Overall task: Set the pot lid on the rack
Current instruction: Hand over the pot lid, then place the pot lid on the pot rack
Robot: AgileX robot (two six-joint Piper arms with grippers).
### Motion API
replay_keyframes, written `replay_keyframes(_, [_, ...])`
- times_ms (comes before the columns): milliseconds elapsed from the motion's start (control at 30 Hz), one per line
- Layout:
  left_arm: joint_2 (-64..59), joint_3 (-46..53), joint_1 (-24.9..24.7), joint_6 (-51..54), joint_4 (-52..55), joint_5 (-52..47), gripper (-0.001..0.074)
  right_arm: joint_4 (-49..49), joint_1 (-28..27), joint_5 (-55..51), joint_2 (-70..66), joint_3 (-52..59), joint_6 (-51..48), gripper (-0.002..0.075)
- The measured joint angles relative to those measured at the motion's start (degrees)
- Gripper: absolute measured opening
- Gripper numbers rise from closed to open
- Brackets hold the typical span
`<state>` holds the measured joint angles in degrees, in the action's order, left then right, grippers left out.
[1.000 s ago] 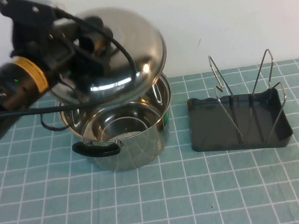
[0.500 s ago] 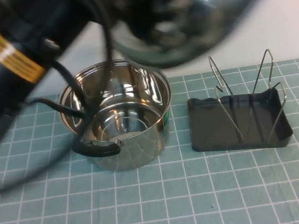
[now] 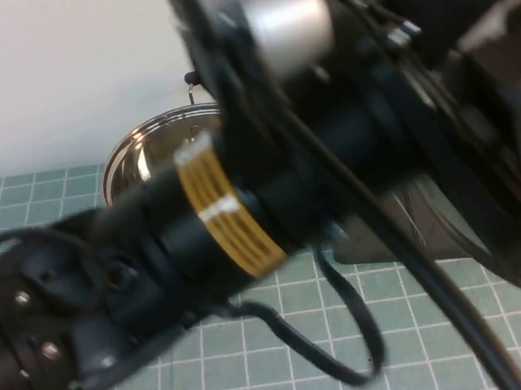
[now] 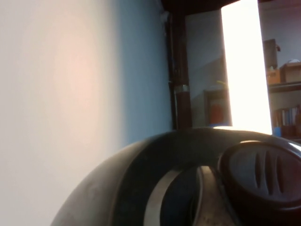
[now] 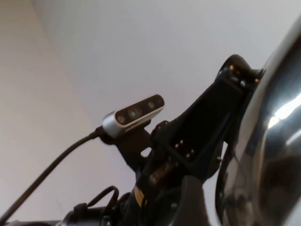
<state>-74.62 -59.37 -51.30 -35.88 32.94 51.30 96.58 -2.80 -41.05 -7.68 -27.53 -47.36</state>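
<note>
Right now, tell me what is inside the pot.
Only shiny pot wall shows; the left arm covers the rest. Left end effector holds the pot lid aloft; whether the right end effector is open or closed cannot be told.

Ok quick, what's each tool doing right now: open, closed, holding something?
Left tool: closed on the pot lid, held up in the air above the table.
Right tool: holding nothing; whether it is open or closed cannot be told.

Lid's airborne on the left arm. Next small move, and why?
Probably close the right pincer on the lid, so the left can let go: it holds the pot lid aloft right of the open pot, and its arm hides the rack in high view. Whether the right pincer is open now cannot be told.
</note>
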Motion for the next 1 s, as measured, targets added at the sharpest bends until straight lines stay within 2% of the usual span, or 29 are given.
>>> replay_keyframes(100, [-1.2,0.0,-3.2,3.1,-0.2,0.0,0.0332,0.0,0.0,0.3,0.0,0.0,1.1,0.0497])
replay_keyframes(167, [-2.3,0.0,-4.5,4.3,-0.2,-0.1,0.0331,0.0,0.0,0.8,0.0,-0.3,1.3,0.0449])
replay_keyframes(267, [-3.4,0.0,-5.7,4.5,-0.5,-0.1,0.0332,0.0,0.0,2.5,0.0,-0.4,1.3,0.0296])
replay_keyframes(333, [-3.6,0.0,-5.8,4.6,-0.7,0.0,0.0331,0.4,0.0,3.5,0.0,-0.5,1.3,0.0148])
replay_keyframes(367, [-3.6,0.0,-5.8,4.4,-0.7,-0.2,0.0333,0.9,0.1,3.5,0.0,-0.6,1.1,0.0122])
replay_keyframes(567, [-3.9,0.0,-6.2,3.6,-1.7,-1.9,0.034,1.3,0.1,4.0,0.0,-0.7,0.5,0.0111])
replay_keyframes(633, [-3.9,0.0,-6.2,3.8,-2.6,-4.0,0.0406,1.0,0.1,4.6,0.0,-0.7,-0.6,0.0085])
replay_keyframes(733, [-3.9,0.0,-6.2,4.0,-6.0,-8.0,0.0579,0.8,0.1,6.3,0.0,-0.6,-1.2,0.0085])
replay_keyframes(833, [-3.0,0.0,-5.9,6.2,-10.6,-13.3,0.0662,0.8,0.1,7.2,0.0,-0.6,-1.7,0.0085])
replay_keyframes(933, [-0.3,0.0,-3.9,11.3,-16.4,-18.1,0.0676,0.8,0.1,8.5,0.0,-0.6,-3.7,0.0085])
replay_keyframes(1000, [2.7,0.0,-1.8,15.7,-19.9,-22.8,0.0622,0.8,0.1,9.1,-0.7,-0.7,-6.7,0.0085])
